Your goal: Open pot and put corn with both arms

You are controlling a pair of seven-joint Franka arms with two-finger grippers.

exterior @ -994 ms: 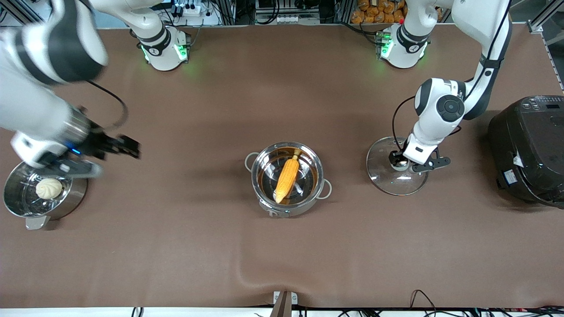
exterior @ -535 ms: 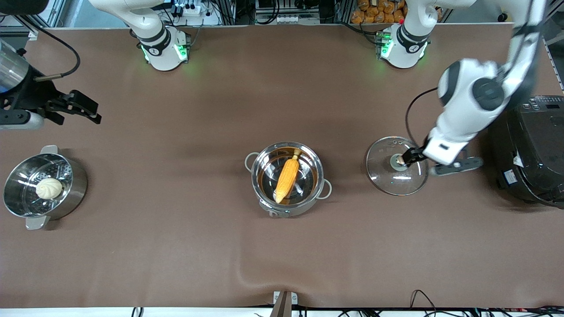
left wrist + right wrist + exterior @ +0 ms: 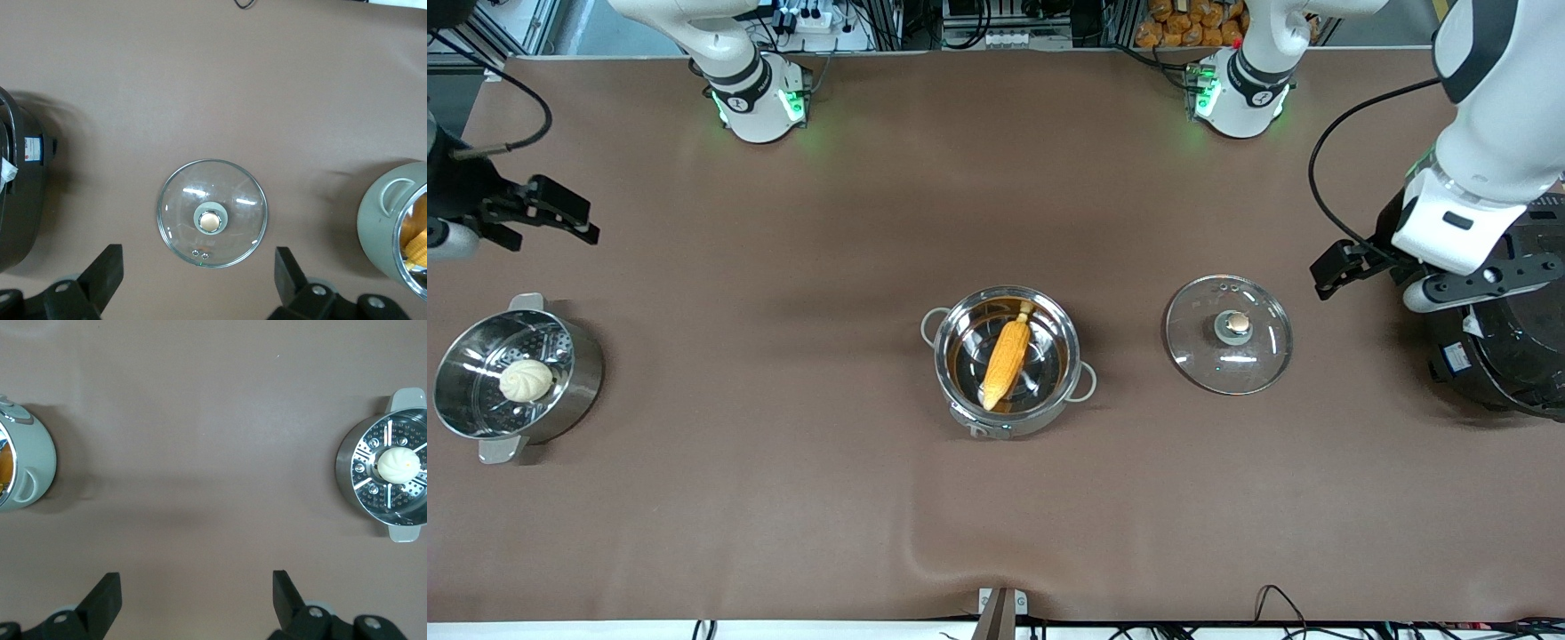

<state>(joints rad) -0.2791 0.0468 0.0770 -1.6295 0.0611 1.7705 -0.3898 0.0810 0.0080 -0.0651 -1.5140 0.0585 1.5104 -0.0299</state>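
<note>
1. Front view: shiny round steel pot (image 3: pixel 1007 360) sits mid-table, yellow-orange corn cob (image 3: pixel 1006 359) inside; domed glass lid (image 3: pixel 1229 334) lies beside it, toward the left arm's end.
2. Left gripper (image 3: pixel 1343 268), over bare table between the lid and the big black rice cooker (image 3: pixel 1494 302): wide open, empty.
3. Right gripper (image 3: pixel 560 213), over bare table at the right arm's end: wide open, empty.
4. Risk: the left arm could clip the cooker.

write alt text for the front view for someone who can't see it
An open steel pot mid-table holds a corn cob; its glass lid lies flat on the table beside it, toward the left arm's end. Both grippers, left and right, hang open, near a black cooker and a steamer pot with a bun.
</note>
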